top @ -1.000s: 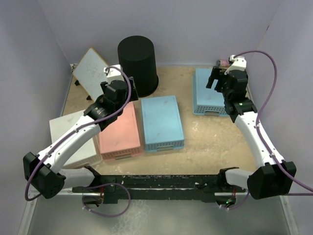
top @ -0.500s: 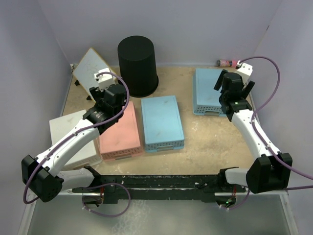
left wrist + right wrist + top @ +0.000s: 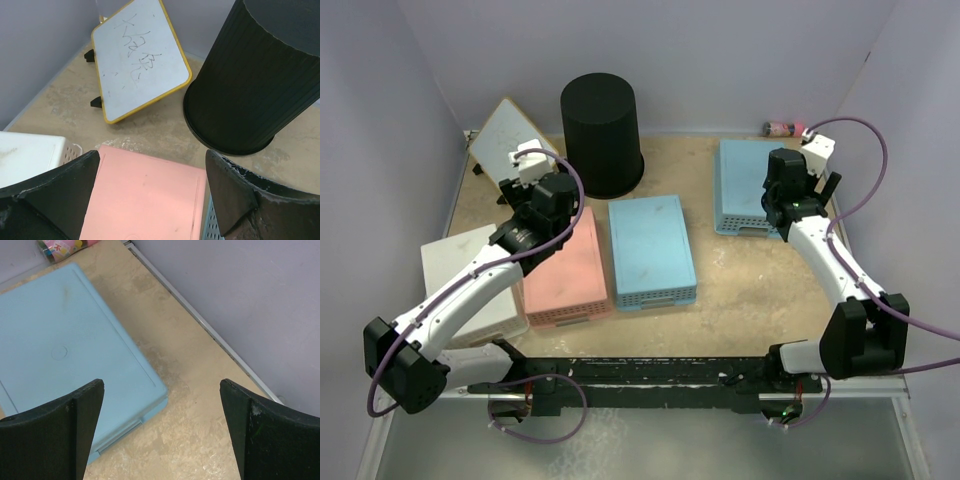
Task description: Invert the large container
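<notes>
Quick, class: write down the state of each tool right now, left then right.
Left tool: open, holding nothing.
Right tool: open, holding nothing.

Large container (image 3: pixel 602 135): tall, round, black, finely ribbed. Stands upright, wide rim down, narrow closed end up, slightly left of centre.

Enclosure w/ 3 plain matte lavender walls: back wall (image 3: pixel 740 60), left wall (image 3: pixel 380 120), right wall (image 3: pixel 920 110). Tabletop (image 3: pixel 760 290) beige, mottled, w/ whitish worn patches toward ctr-right. Pale trim strip (image 3: pixel 200 319) runs along base of right wall where it meets tabletop. Black rail (image 3: pixel 650 372) spans near edge. In front of rail, grey glossy panel (image 3: pixel 720 445). Light even, diffuse, overhead; shadows soft, short.
</notes>
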